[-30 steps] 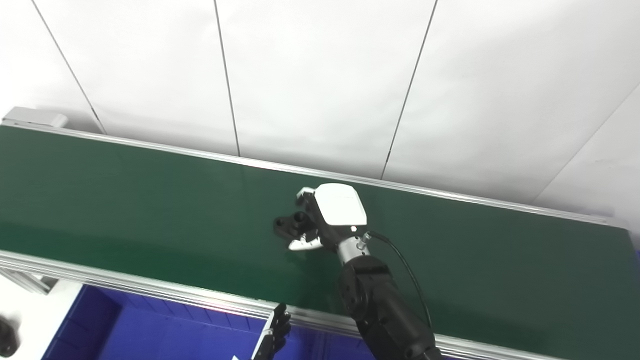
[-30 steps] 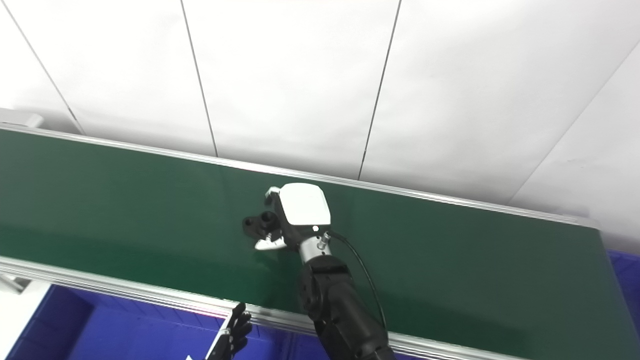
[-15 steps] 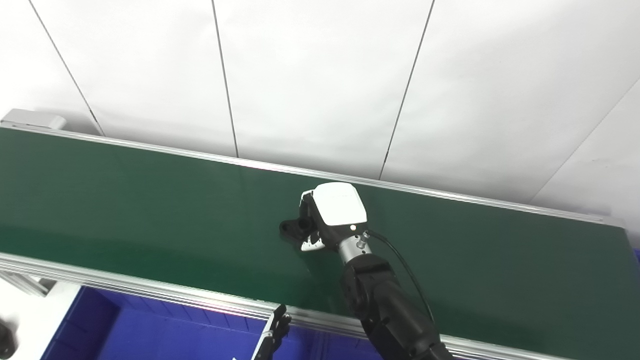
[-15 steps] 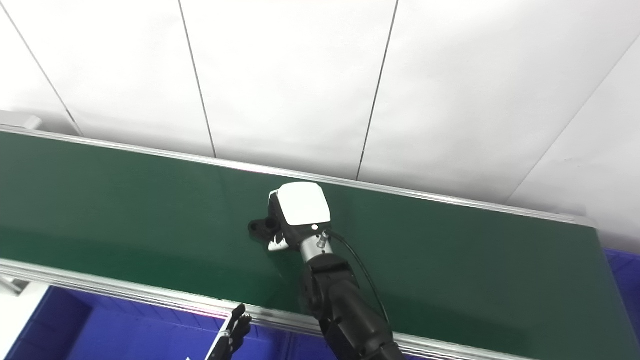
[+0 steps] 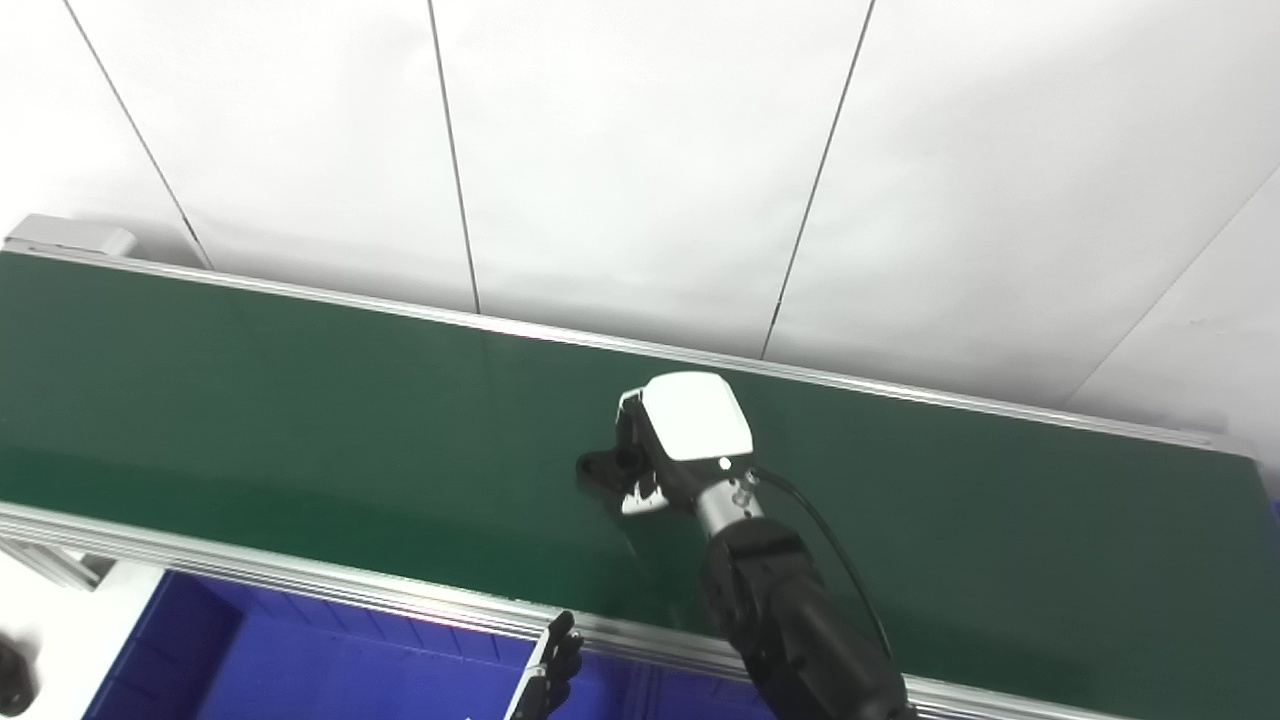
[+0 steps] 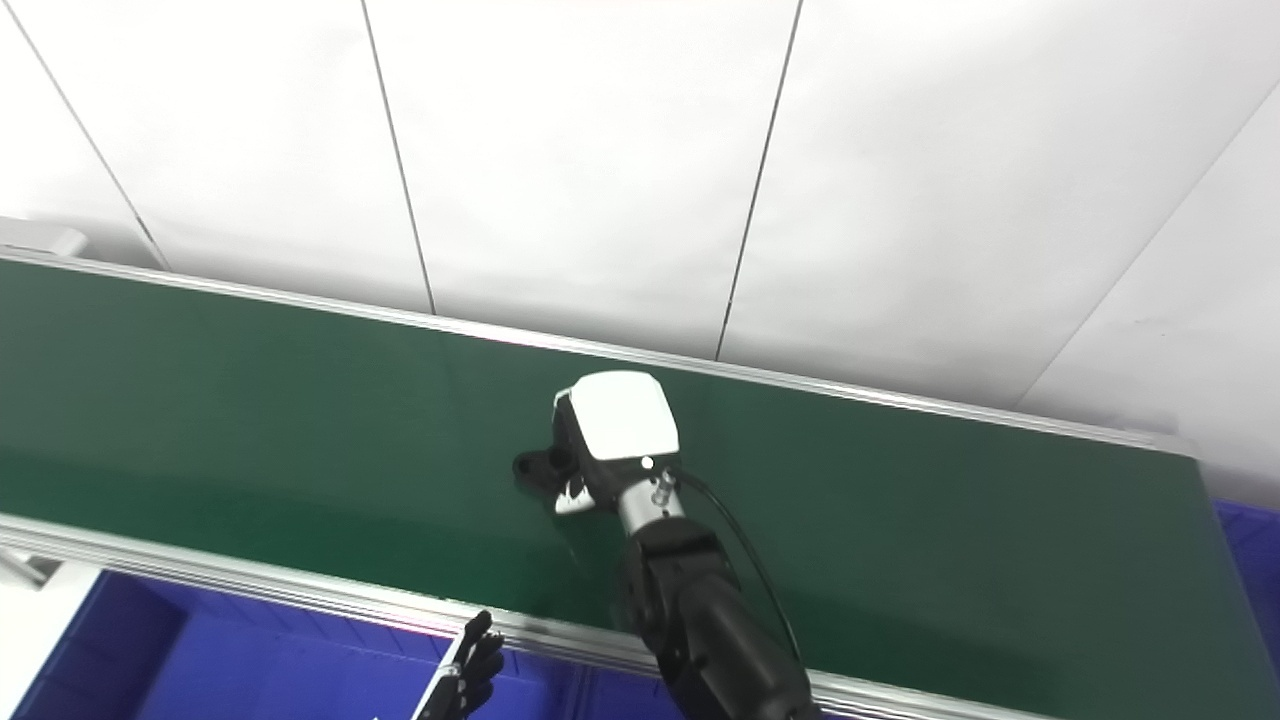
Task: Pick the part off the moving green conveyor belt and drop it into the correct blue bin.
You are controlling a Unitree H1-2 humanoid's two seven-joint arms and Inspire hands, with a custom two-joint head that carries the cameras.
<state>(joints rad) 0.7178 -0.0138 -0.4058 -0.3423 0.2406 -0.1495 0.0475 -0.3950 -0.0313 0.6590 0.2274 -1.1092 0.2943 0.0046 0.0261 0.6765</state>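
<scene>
Right hand (image 5: 672, 445) fingers closed around black part (image 5: 598, 468) on green belt (image 5: 250, 420); no legible writing.

Looks like a factory-style sorting station or robot test cell, not a home. Marked as such by a long green conveyor belt (image 5: 300, 400) with aluminium side rails (image 5: 300, 585) running across the view, a deep blue plastic bin (image 5: 300, 660) set below its near edge, and plain white wall panels (image 5: 640, 150) with thin dark seams behind. Bare, uniform, industrial surfaces throughout; nothing domestic or office-like in sight.
</scene>
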